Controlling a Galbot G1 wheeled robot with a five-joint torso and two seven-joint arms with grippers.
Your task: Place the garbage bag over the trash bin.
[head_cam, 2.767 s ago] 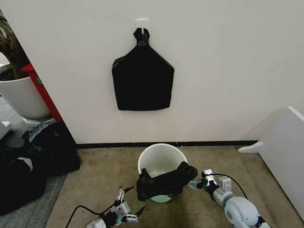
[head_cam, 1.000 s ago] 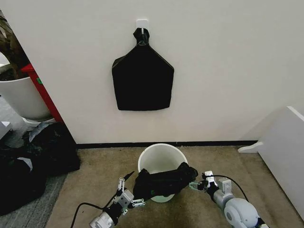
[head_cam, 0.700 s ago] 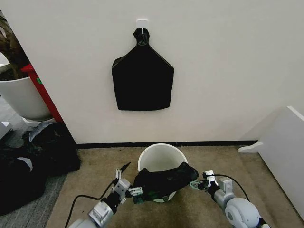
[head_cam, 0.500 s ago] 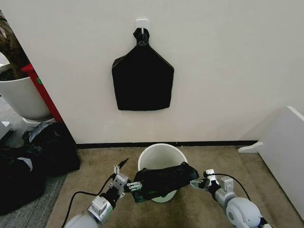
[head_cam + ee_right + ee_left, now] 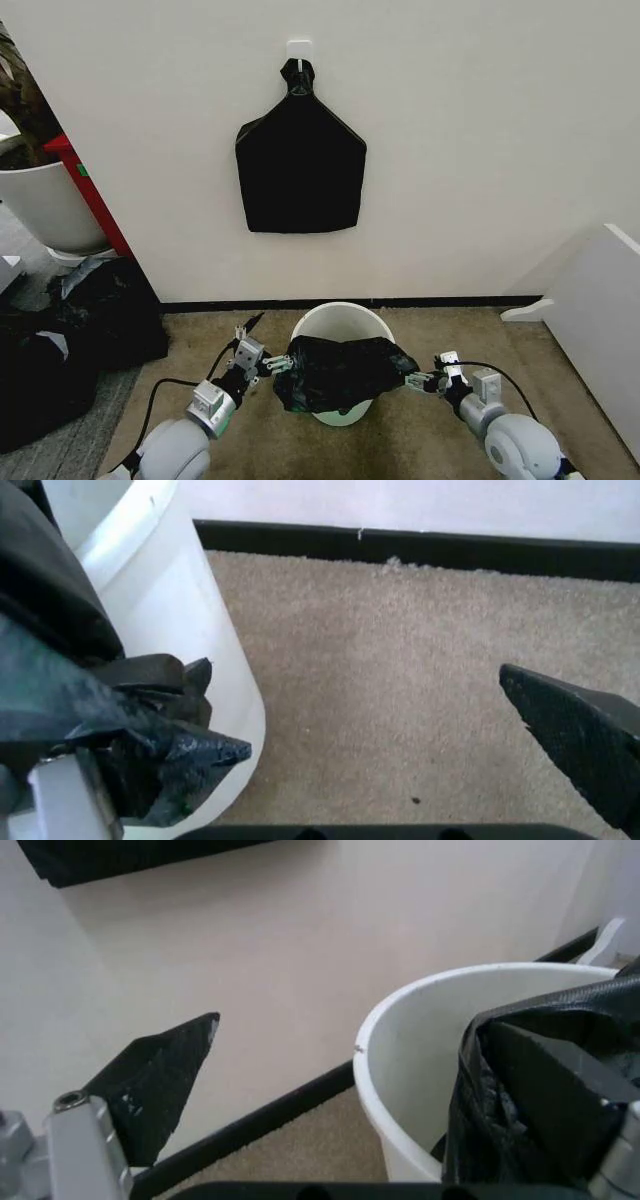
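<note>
Head view: the trash bin (image 5: 341, 321) stands on beige carpet (image 5: 230, 360) close to the white wall (image 5: 480, 150), just in front of the black baseboard. The garbage bag (image 5: 340, 372) is stretched across the near part of the bin's rim, between the two grippers; the far part of the opening is uncovered.

Left gripper (image 5: 268, 364): at the left end of the bag, beside the bin's left side. In the left wrist view the wrinkled bag film (image 5: 540, 1095) wraps one finger next to the bin wall (image 5: 420, 1065), while the other finger stands well apart and bare. Jaws apart, hooked inside the bag rather than pinching it.

Right gripper (image 5: 425, 381): at the bag's right end. The right wrist view shows film (image 5: 130, 742) bunched around one finger against the bin's side, the other finger far off over carpet. Jaws apart.

On the wall above, a flat black bag (image 5: 300, 165) hangs from a white hook (image 5: 298, 48).
</note>
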